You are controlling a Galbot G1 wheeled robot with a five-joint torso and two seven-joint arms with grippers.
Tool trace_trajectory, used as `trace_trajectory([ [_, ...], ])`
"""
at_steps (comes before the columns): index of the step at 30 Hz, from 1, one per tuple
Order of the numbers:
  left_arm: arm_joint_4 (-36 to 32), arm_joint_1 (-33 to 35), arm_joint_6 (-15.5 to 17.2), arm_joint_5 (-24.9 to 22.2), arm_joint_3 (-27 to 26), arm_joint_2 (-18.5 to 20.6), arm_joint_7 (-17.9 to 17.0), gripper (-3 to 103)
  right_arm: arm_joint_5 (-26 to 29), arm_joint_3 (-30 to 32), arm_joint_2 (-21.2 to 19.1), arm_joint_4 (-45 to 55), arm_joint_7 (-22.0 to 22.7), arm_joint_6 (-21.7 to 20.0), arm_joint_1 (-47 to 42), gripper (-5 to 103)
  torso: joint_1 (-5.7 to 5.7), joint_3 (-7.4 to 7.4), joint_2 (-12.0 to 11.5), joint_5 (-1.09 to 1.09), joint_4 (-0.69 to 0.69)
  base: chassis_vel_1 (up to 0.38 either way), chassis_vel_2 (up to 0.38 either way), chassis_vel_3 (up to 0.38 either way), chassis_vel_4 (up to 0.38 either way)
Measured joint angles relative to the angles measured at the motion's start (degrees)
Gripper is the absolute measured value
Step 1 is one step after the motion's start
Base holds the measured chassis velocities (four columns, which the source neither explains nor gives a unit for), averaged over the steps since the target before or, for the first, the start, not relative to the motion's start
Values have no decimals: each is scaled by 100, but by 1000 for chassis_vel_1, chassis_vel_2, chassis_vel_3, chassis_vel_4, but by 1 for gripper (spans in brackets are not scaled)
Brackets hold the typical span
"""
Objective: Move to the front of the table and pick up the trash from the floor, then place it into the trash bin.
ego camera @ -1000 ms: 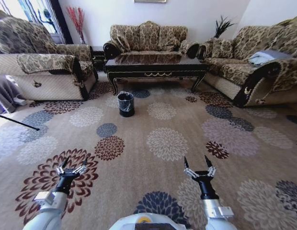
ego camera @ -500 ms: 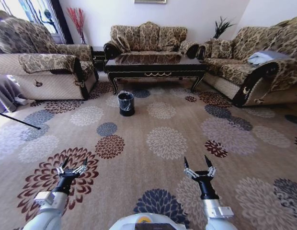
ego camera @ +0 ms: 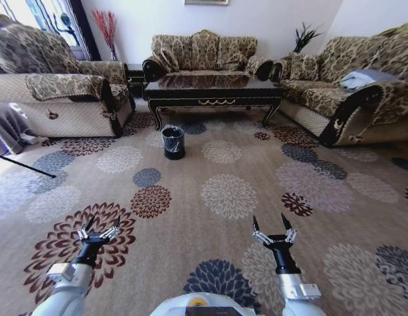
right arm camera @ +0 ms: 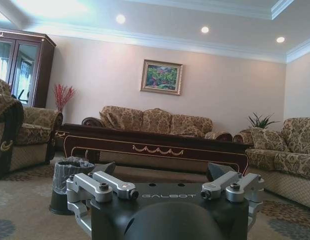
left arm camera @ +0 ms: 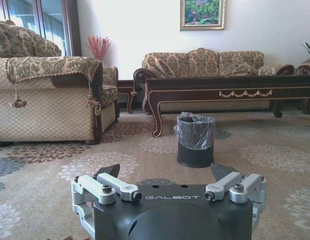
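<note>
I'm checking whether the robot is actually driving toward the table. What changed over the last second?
Only the head view shifted a little: the table and trash bin sit slightly higher in it than a second ago, which fits camera motion. The left gripper and right gripper stayed open and low in front of the robot, holding nothing.

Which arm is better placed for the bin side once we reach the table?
Left, tentatively. The trash bin stands left of centre before the table, nearer the left gripper line than the right gripper. Both are open, empty and far from it.
</note>
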Motion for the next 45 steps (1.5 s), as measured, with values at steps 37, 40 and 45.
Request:
trace_trajectory([
  [37, 0, 0, 0, 0, 0, 0, 0, 100, 0, 0, 0, 0, 0, 0, 0, 100, 105, 776, 882, 0, 0, 0, 0, 0, 0],
  [40, 0, 0, 0, 0, 0, 0, 0, 100, 0, 0, 0, 0, 0, 0, 0, 100, 121, 806, 928, 0, 0, 0, 0, 0, 0],
  [45, 0, 0, 0, 0, 0, 0, 0, 100, 0, 0, 0, 0, 0, 0, 0, 100, 139, 880, 1020, 0, 0, 0, 0, 0, 0],
])
